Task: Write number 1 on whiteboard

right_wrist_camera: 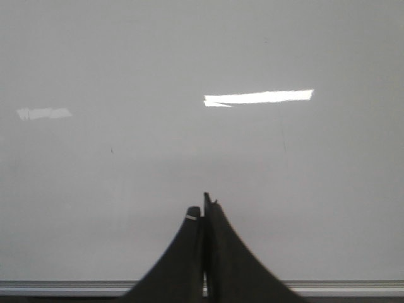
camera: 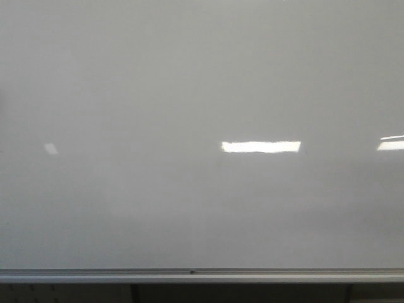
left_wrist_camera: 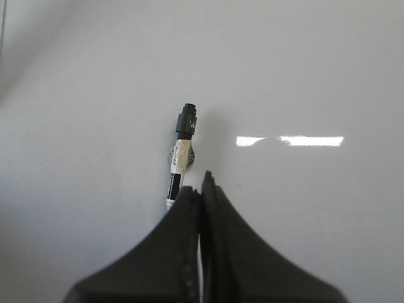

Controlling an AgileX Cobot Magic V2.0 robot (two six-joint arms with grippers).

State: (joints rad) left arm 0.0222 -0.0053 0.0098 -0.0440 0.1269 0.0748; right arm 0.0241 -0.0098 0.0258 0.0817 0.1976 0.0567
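Two tools face the whiteboard, whose surface fills the front view above its silver frame rail. Left tool is shut beside a black marker, while right tool is pressed together, holding nothing. No stroke shows.

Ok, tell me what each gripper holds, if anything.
The left gripper is shut beside a black marker, not holding it. The right gripper is shut and holds nothing.

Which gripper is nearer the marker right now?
Left. The left gripper is shut with the marker right beside its fingertips; the right gripper faces bare whiteboard, no marker in view.
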